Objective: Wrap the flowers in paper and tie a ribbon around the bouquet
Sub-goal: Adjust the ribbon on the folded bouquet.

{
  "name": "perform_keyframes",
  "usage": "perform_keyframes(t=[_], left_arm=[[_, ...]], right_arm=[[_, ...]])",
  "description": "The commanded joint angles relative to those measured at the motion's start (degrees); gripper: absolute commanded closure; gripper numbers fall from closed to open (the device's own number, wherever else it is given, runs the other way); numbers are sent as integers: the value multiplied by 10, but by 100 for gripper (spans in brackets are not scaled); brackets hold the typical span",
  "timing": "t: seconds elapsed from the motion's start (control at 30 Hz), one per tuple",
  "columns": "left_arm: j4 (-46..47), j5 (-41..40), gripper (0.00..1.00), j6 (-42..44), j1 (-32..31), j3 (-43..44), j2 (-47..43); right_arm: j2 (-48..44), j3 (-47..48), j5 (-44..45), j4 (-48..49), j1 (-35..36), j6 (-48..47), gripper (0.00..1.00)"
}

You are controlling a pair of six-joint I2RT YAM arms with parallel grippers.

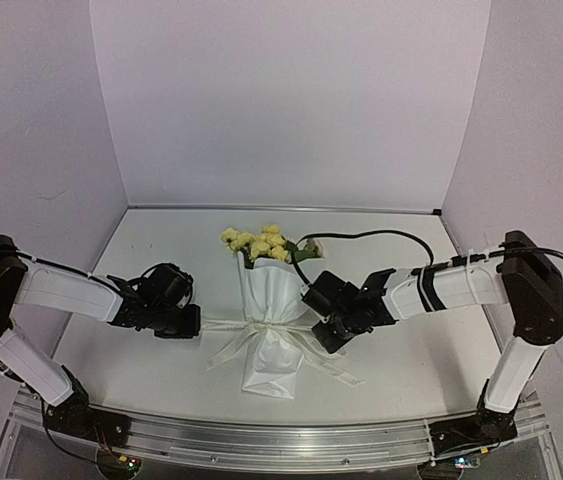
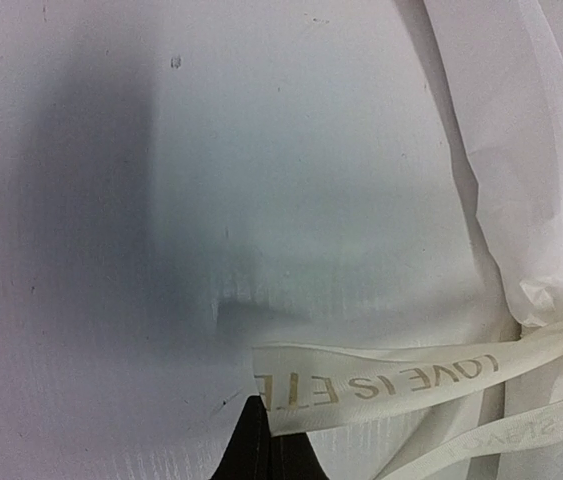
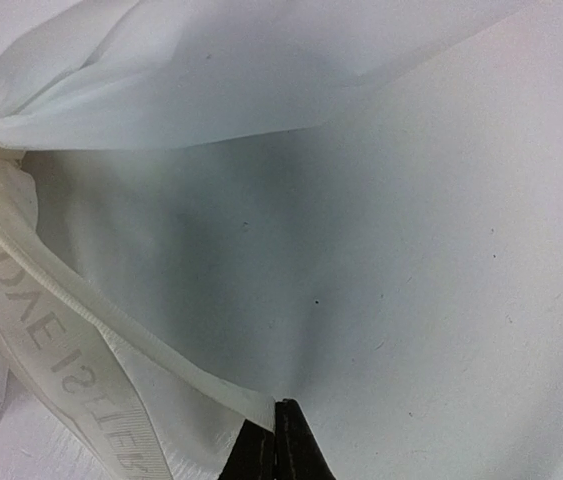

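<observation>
The bouquet lies mid-table: pale yellow flowers (image 1: 261,243) stick out of the white paper (image 1: 273,300) cone, heads toward the back. The cream ribbon (image 1: 231,327) is cinched round its waist, with tails running left and right. My left gripper (image 1: 199,322) sits left of the waist. In the left wrist view, the left gripper (image 2: 269,408) is shut on the end of a printed ribbon (image 2: 391,382) tail beside the paper (image 2: 531,150). My right gripper (image 1: 326,338) is at the waist's right. In the right wrist view, it (image 3: 279,408) is shut on the end of another ribbon (image 3: 81,350) tail below the paper (image 3: 211,70).
A black cable (image 1: 361,237) loops across the white table (image 1: 161,240) behind the bouquet, toward the right arm. Pale walls close in the back and both sides. An aluminium rail (image 1: 261,440) carrying the arm bases runs along the near edge.
</observation>
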Motion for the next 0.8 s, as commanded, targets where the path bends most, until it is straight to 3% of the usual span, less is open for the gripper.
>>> perform_keyframes(t=[0.0,0.17,0.47,0.63,0.77], left_arm=[[-42,-54,100,-19,24,-24,-14],[-34,-41,100,-19,34,-31,-16],[1,8,100,21,34,-14,-31],[-11,28,94,49,26,5,-63],[-29,28,71,59,10,22,-96]], right_arm=[[-27,-36,89,-80,-21,42,100],[-47,-56,86,-84,-34,63,100],[-63,-16,-45,-95,-19,66,99],[-77,23,-103,-128,-19,78,69],[-91,48,-121,-154,-19,81,54]])
